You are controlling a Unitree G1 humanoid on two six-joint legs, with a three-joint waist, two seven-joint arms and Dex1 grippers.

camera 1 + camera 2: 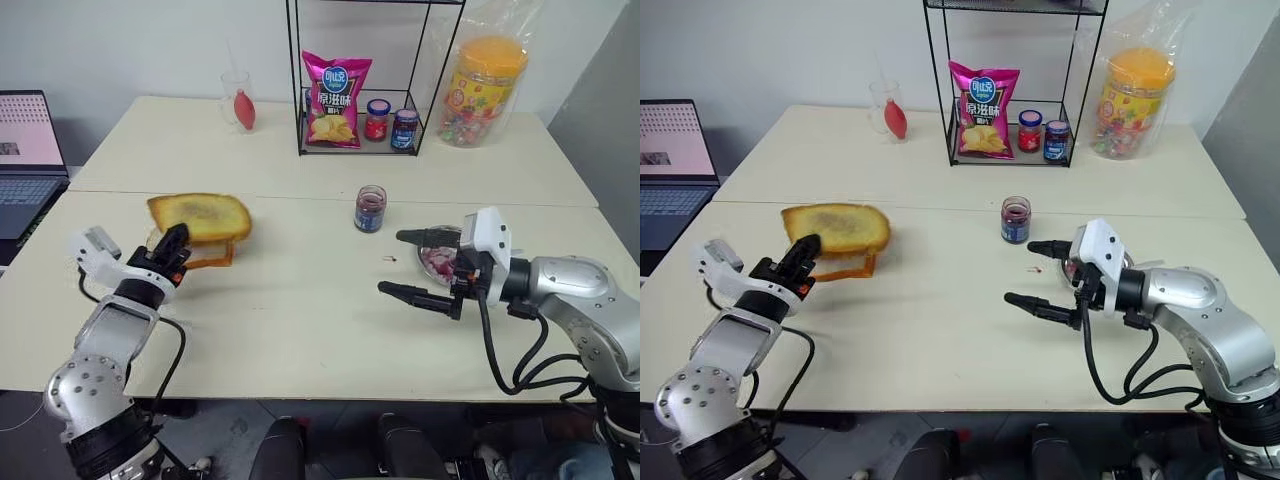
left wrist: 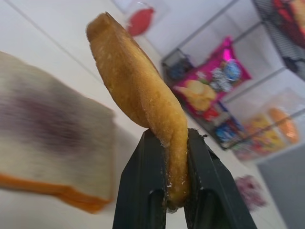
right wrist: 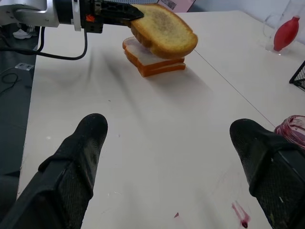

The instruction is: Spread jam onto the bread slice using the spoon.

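In your head view, the pink crisp bag (image 1: 337,98) carries unreadable script at 12 o'clock; the jam (image 1: 370,210) stands mid-table. Your left gripper (image 1: 172,252) clamps the bread slice (image 1: 200,216) at 9 o'clock. In your right wrist view, the right gripper (image 3: 169,143) gapes empty, the paler slice (image 3: 155,64) beneath the toast.

The pink crisp bag (image 1: 336,99) on the wire shelf (image 1: 360,140) carries a blue oval logo with white Chinese characters, too small to read for certain. The labels on the 2 lidded jars (image 1: 390,123) beside it and on the small jar (image 1: 370,210) on the desk (image 1: 300,300) cannot be read.
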